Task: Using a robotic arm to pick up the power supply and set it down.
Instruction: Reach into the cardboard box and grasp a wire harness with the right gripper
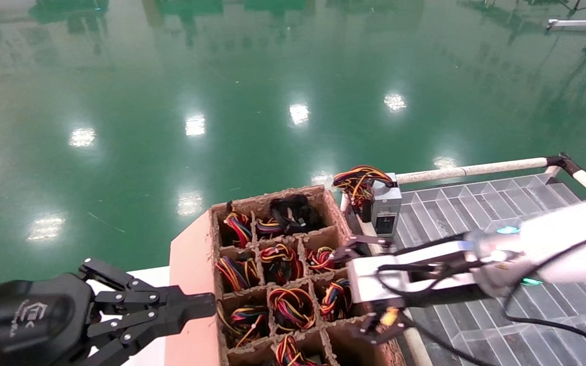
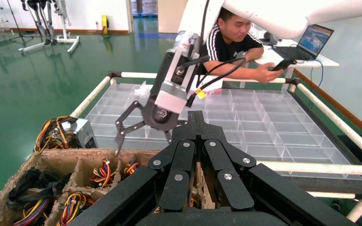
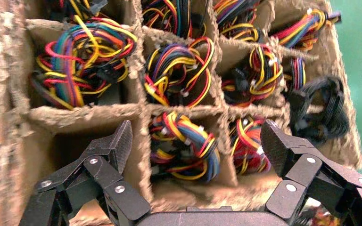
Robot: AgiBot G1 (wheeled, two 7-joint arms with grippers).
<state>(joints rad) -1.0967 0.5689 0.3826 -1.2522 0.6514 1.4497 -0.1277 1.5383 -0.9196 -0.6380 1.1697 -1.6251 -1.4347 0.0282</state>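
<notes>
The power supply is in view on the corner of the clear tray; the cells of the cardboard crate (image 1: pixel 191 284) show only tied wire bundles, no grey box. My right arm (image 1: pixel 552 239), silver-white with black cables and a yellow tag, reaches over the crate's right-hand cells. Its right gripper (image 1: pixel 349 295) (image 3: pixel 195 141) is open and holds nothing. It hangs just above a cell holding a red, blue and yellow wire bundle (image 3: pixel 184 146), with one finger (image 3: pixel 118 146) over the neighbouring empty cell. The all-black left gripper (image 1: pixel 211 305) (image 2: pixel 195 115) is shut and sits against the crate's left wall.
A grey metal box (image 1: pixel 387 208) with orange, yellow and black wires stands on the corner of the clear compartment tray (image 1: pixel 476 203), right of the crate. White pipe rails (image 1: pixel 476 168) frame the tray. A seated person (image 2: pixel 231 37) is beyond it. Green floor lies behind.
</notes>
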